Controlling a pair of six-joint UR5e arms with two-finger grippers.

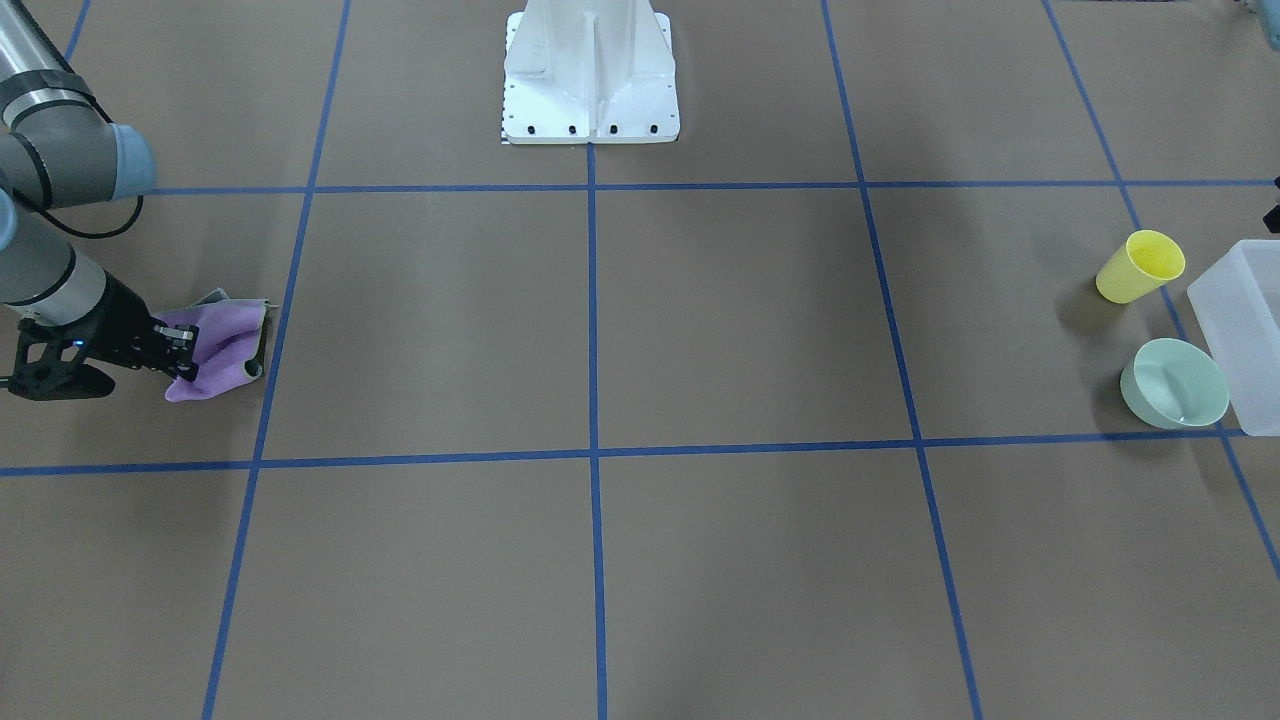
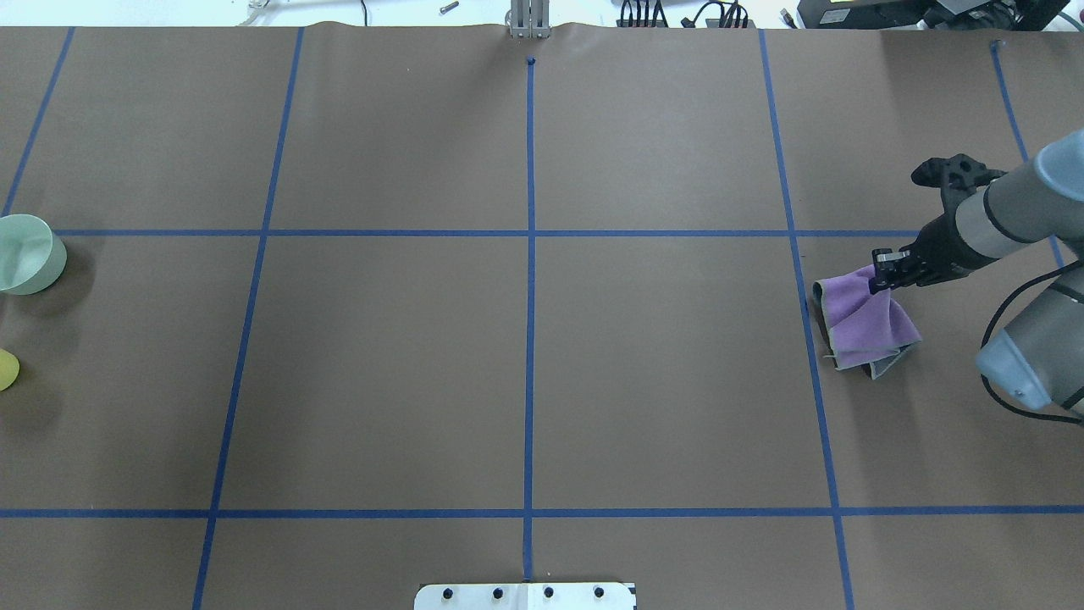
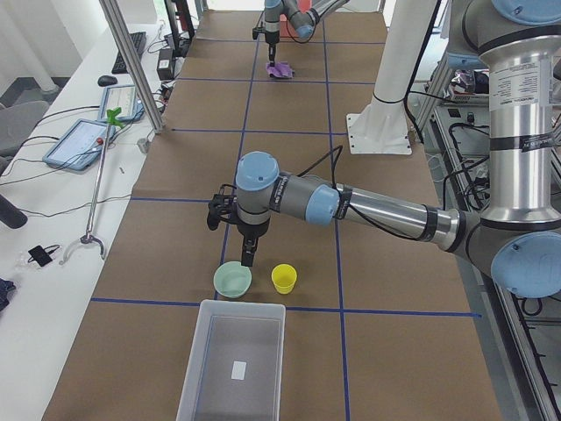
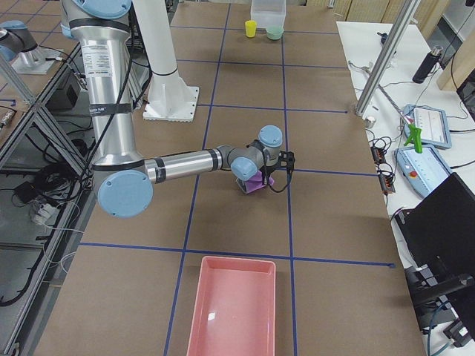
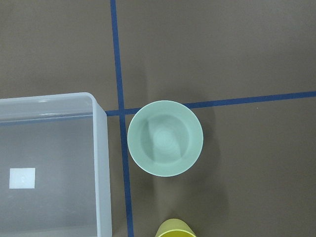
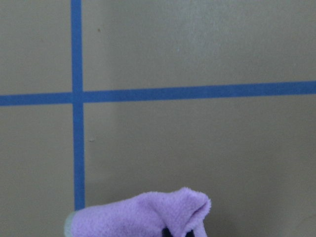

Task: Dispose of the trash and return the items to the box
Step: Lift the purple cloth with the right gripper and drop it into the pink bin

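A yellow cup (image 1: pixel 1140 267) and a mint-green bowl (image 1: pixel 1175 384) stand upright on the table beside the frosted white box (image 1: pixel 1245 330), which looks empty. In the exterior left view my left gripper (image 3: pixel 249 259) hangs just above the bowl (image 3: pixel 232 280); I cannot tell whether it is open or shut. The left wrist view looks straight down on the bowl (image 5: pixel 165 138), with the box (image 5: pixel 101 163) to its left. My right gripper (image 1: pixel 185 355) is shut on a purple cloth (image 1: pixel 215 350) at the table's other end, pinching its edge.
A pink tray (image 4: pixel 234 304) lies at the table's end near the right arm. The white robot pedestal (image 1: pixel 590 70) stands mid-table at the robot's side. Blue tape lines grid the brown table.
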